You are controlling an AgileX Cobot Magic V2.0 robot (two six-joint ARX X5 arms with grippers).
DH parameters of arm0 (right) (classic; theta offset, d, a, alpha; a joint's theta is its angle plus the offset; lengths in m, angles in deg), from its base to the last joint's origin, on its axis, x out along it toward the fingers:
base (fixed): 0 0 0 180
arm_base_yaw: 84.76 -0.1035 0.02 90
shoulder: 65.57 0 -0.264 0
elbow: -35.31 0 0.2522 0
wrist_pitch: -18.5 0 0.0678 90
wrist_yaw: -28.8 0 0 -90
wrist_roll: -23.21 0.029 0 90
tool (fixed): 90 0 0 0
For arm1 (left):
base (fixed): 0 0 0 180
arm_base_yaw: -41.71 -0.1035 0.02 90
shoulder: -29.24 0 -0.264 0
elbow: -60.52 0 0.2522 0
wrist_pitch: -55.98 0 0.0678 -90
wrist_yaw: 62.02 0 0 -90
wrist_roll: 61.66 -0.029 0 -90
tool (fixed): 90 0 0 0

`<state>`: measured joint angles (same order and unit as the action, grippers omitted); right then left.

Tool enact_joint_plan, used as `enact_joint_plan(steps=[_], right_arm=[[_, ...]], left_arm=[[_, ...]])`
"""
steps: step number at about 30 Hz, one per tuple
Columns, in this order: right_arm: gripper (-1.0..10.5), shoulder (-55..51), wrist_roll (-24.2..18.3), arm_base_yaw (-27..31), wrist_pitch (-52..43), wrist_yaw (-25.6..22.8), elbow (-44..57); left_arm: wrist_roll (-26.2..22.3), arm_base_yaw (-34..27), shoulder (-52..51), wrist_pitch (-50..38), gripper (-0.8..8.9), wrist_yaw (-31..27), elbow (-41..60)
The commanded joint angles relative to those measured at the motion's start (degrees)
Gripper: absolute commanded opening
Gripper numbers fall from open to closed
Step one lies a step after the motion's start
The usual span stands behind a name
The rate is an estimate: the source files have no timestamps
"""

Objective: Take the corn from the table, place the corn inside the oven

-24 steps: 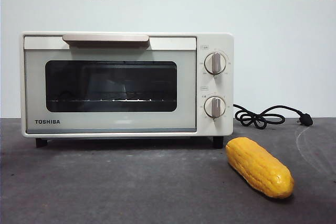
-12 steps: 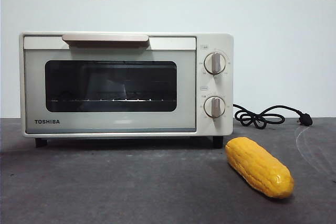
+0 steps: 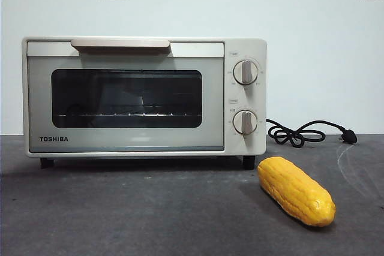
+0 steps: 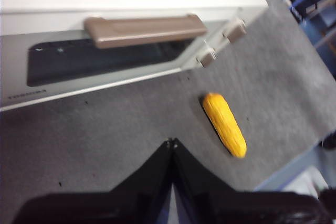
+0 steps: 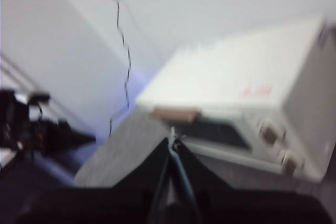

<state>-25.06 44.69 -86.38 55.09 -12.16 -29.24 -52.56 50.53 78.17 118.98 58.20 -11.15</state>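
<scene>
Down on the desk, just right of the oven's front corner, the corn is lying flat on its side, pointing diagonally toward the near right. It's looking like a stiff, fairly light cob, bumpy-skinned and tapered, so I'd guess it's wanting to roll; pinching across the fat middle seems safest. Desk surface is showing rough mottled grey, oven smooth cream with dark glass, door sitting closed. Left claw is hanging above the desk, clenched and empty, the corn lying off to one side. Right claw is waiting up high, clenched too.
</scene>
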Motion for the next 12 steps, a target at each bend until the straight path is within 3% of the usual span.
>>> enact_joint_plan(steps=[1,3,6,9,12], right_arm=[[0.1,3.8,-6.9,-4.4,5.4,-2.6,-2.1],[0.5,6.5,-8.8,-9.1,8.9,-9.0,-3.1],[2.0,10.0,-8.8,-16.4,11.1,-20.2,-3.7],[2.1,13.6,-8.7,-22.9,12.0,-28.2,-4.1],[3.8,17.5,-8.0,-27.9,12.0,-33.7,-4.2]], left_arm=[[-3.7,1.2,0.7,2.2,-0.06,-0.4,-2.6],[-3.8,2.0,0.9,2.6,-0.06,-1.6,-3.8],[-3.8,3.0,0.9,2.6,-0.06,-2.4,-5.0],[-3.8,3.3,0.9,2.5,-0.06,-2.4,-5.6],[-3.8,3.3,0.9,2.6,-0.06,-2.4,-5.6]])
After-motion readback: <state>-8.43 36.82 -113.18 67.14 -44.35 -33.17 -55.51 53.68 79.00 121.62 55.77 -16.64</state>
